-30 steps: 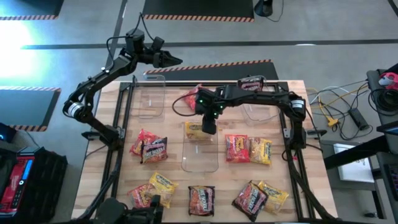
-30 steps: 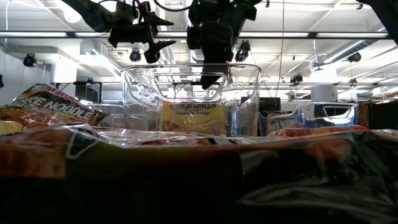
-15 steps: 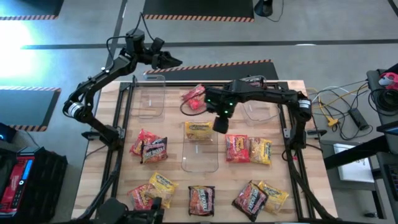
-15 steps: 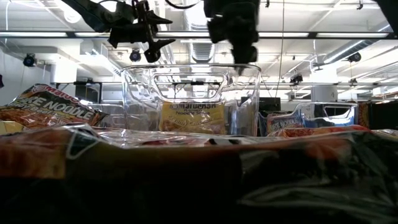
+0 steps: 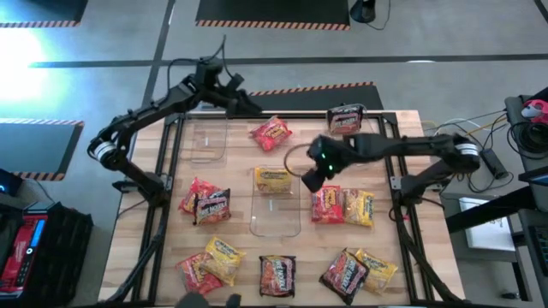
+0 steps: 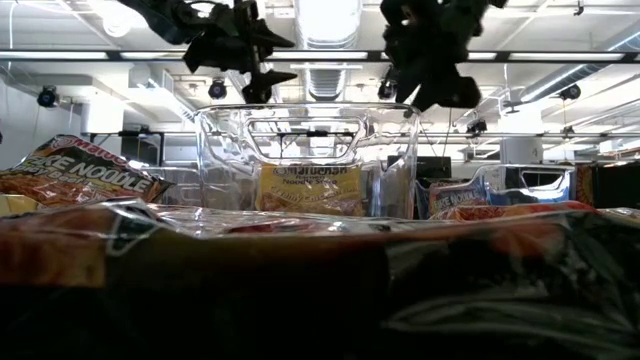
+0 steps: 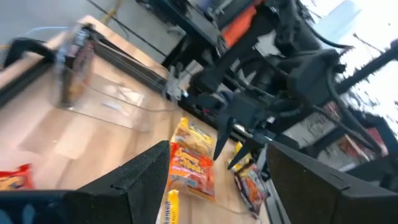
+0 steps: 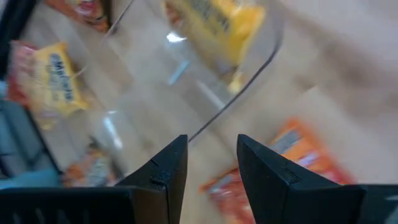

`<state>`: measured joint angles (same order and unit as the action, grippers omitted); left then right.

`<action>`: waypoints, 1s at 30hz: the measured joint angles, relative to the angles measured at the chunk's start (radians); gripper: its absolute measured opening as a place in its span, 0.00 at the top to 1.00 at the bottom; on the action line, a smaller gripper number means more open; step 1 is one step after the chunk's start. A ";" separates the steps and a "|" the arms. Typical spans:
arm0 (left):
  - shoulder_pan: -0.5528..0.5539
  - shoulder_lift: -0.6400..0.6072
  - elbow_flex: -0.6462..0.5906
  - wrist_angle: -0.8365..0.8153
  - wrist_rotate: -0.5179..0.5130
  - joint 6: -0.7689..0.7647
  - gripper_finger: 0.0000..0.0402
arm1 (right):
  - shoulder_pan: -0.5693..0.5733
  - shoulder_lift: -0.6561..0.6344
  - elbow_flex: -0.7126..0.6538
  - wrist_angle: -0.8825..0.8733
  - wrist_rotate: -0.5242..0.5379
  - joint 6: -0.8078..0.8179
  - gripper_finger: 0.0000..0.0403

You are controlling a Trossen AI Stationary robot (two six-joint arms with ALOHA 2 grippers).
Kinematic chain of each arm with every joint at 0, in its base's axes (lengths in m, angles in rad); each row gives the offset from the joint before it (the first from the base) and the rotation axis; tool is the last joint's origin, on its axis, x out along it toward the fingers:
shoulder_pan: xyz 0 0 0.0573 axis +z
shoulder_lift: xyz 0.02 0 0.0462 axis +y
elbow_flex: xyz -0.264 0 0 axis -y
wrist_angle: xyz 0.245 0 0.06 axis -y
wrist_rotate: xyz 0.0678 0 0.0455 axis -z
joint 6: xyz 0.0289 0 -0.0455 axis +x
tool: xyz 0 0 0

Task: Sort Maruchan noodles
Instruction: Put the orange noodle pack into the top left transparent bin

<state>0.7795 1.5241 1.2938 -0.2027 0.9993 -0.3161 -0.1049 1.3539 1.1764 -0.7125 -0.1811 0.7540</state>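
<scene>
Maruchan noodle packets in red, yellow and dark wrap lie spread over the wooden table. One yellow packet (image 5: 274, 179) leans upright at the far end of the middle clear bin (image 5: 276, 214). A red packet (image 5: 271, 133) lies flat near the far edge, and a dark one (image 5: 346, 118) is at the far right. My right gripper (image 5: 312, 171) hovers open and empty just right of the middle bin, above a red packet (image 5: 328, 204); its fingers (image 8: 168, 168) stand apart with nothing between. My left gripper (image 5: 248, 104) hangs open and empty above the table's far edge.
A clear bin (image 5: 208, 137) stands at the far left, and another (image 5: 358, 154) at the far right, partly under my right arm. More packets lie at the left (image 5: 205, 204), right (image 5: 358, 208) and along the near edge (image 5: 276, 274). Black frame rails (image 5: 163, 171) run along both sides.
My right gripper has left the yellow packet in the middle bin, swung toward the table's right edge and rolled about its axis. My left gripper has moved toward the table's right and near side, coming over the far edge. The red packet near the far edge now shows uncovered.
</scene>
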 joint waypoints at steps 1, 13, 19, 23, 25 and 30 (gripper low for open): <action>-0.015 0.000 0.000 0.000 -0.006 0.003 0.38 | 0.023 -0.013 -0.034 0.039 -0.001 0.046 0.68; -0.177 -0.001 0.000 -0.001 -0.132 -0.041 0.38 | 0.315 -0.058 -0.219 0.254 0.100 0.461 0.68; -0.240 -0.001 0.000 -0.005 -0.179 -0.063 0.38 | 0.433 -0.051 -0.241 0.252 0.276 0.693 0.68; -0.269 -0.001 0.000 -0.008 -0.195 -0.067 0.38 | 0.499 -0.026 -0.247 0.244 0.405 0.830 0.68; -0.282 -0.001 0.000 -0.011 -0.211 -0.069 0.38 | 0.524 -0.010 -0.247 0.232 0.437 0.878 0.68; -0.305 -0.001 0.000 -0.018 -0.233 -0.086 0.38 | 0.561 0.038 -0.248 0.151 0.455 0.976 0.68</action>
<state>0.4743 1.5234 1.2934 -0.2211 0.7668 -0.4019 0.4566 1.3922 0.9287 -0.5613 0.2739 1.7295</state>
